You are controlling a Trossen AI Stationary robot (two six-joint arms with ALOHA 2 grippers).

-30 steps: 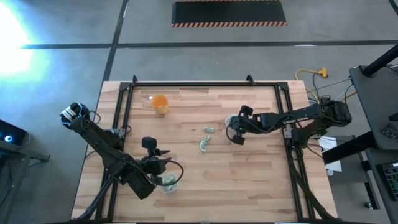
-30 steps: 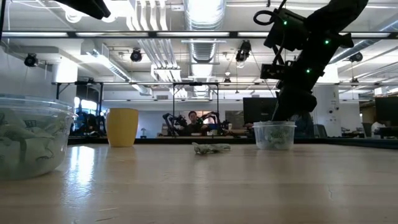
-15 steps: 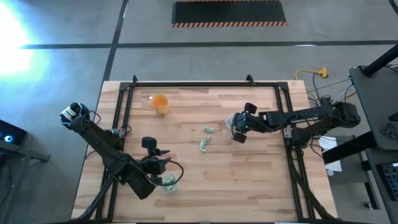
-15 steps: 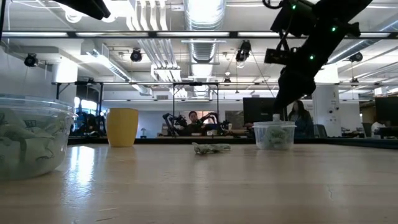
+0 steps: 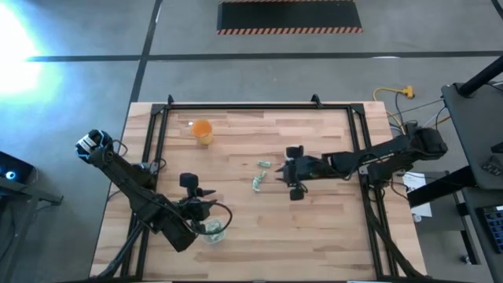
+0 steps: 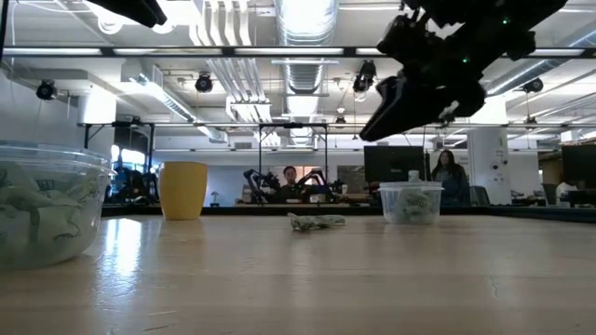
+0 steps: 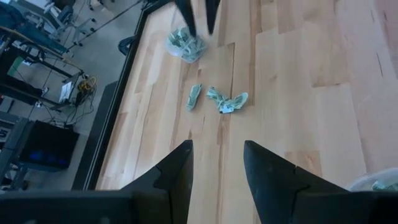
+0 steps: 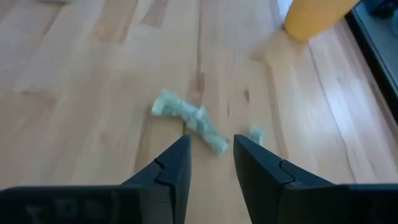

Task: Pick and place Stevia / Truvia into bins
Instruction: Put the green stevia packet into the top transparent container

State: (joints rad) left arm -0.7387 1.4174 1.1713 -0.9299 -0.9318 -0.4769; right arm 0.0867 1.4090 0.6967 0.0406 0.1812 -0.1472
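Two clear bins stand on the bench — one (image 5: 213, 230) near the front edge beside the left gripper (image 5: 206, 207), whose fingers stand spread and empty, one (image 6: 410, 201) toward the right side, both holding sachets. Loose Stevia sachets (image 5: 260, 180) lie mid-bench, with nothing between them and the right gripper (image 5: 288, 171), which hangs above the wood just beside them, fingers parted, holding nothing. An orange cup (image 5: 203, 130) stands near the far edge — well apart from the sachets.

Green-white sachets (image 5: 259, 182) loose mid-table, clear cups (image 5: 212, 230) part-filled
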